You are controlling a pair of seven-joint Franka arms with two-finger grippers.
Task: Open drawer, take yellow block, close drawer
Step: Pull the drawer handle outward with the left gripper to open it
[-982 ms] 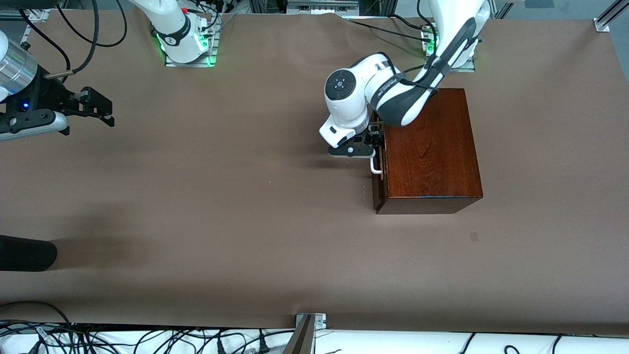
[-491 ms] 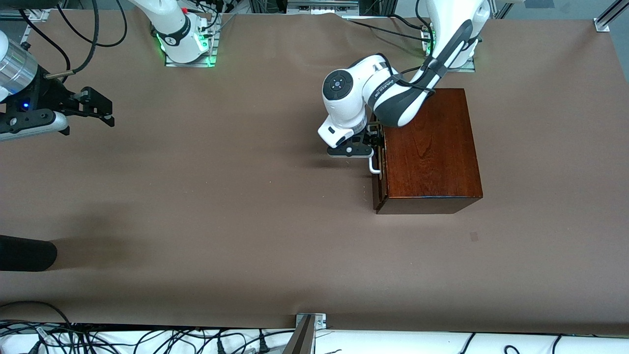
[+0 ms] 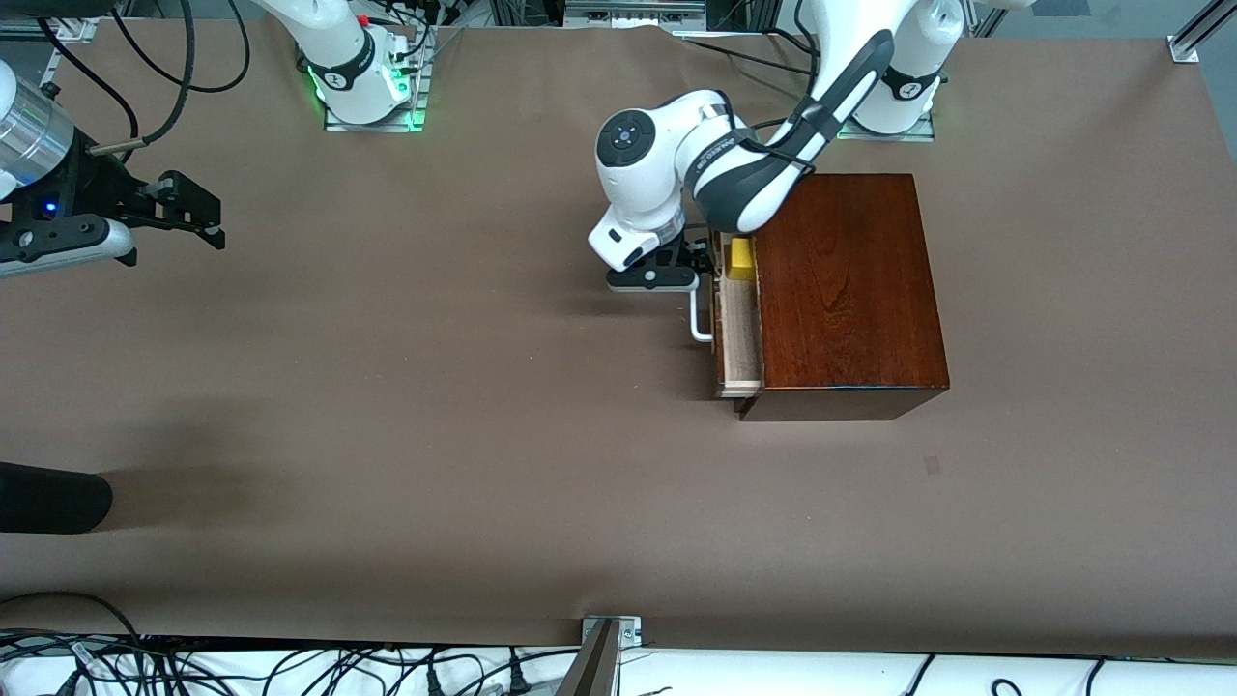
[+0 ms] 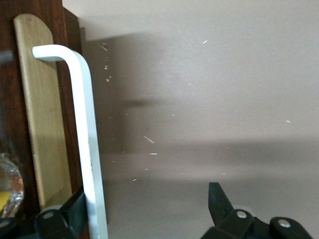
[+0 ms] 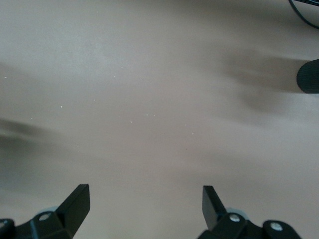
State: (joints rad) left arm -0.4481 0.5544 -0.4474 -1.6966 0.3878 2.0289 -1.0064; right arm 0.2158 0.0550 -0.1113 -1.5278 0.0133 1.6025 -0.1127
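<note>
**Left tool at the drawer handle, drawer partly out**

Left tool (image 3: 688, 274) sits low at the white handle (image 3: 698, 319); our left arm bends down from its base over the wooden box (image 3: 846, 290). Its fingers (image 4: 75, 211) stand wide apart, one touching the bar, nothing clamped. We count one drawer (image 3: 736, 333), pulled partly out, and one yellow block (image 3: 741, 259) inside it. Our right tool (image 3: 193, 217) waits spread open and empty above the worktop (image 3: 435, 406) at its own end.

drawer (image 3: 736, 333) now partly out, yellow block (image 3: 741, 257) exposed
</note>
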